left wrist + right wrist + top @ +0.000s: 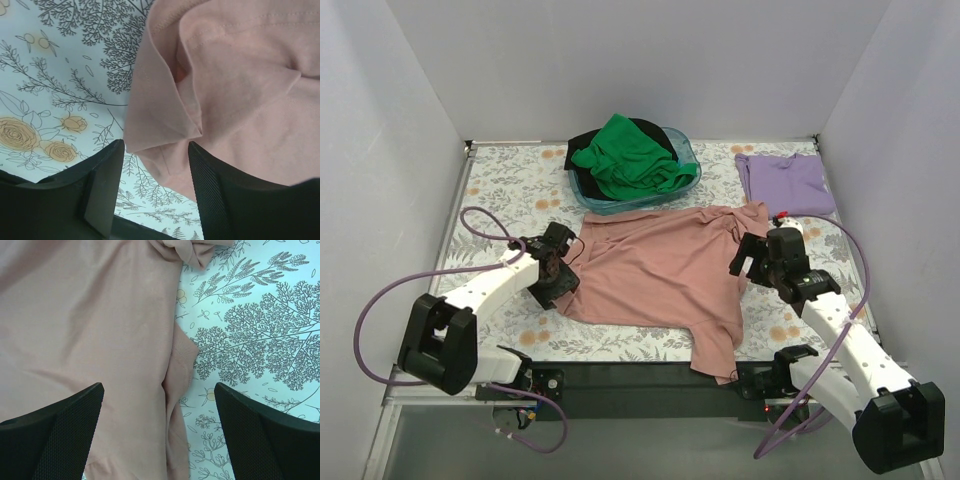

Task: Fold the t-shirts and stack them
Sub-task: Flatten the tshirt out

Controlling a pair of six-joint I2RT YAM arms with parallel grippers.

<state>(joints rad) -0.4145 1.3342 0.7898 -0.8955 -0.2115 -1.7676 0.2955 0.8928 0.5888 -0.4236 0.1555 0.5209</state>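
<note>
Nearest, both arms rise from their bases at the table's near edge and reach forward and inward, one at each side of the pink t-shirt (655,275). That shirt lies spread but rumpled on the floral tablecloth (500,195) in the middle of the table, and one part of it trails over the dark front edge.

The left arm stretches low along the cloth, its wrist bent down, so the left gripper (155,165) sits at the shirt's left edge. Its jaws stand partly apart and straddle a folded-over bit of pink hem. The fabric fills the gap between the fingertips (107,187), but I cannot tell whether it is pressed.

The right arm angles up from its base and tips its wrist down over the shirt's right side. The right gripper (160,410) hovers with its jaws spread wide and holds nothing. Below it runs the shirt's right edge, with a small fold of fabric and bare tablecloth just beside it.

Farther back, a clear blue tub (687,183) stands at the middle, holding a crumpled green t-shirt (630,160) on top of a black t-shirt (588,140). At the far right corner lies a lavender t-shirt (785,180), folded flat, well apart from the tub.
</note>
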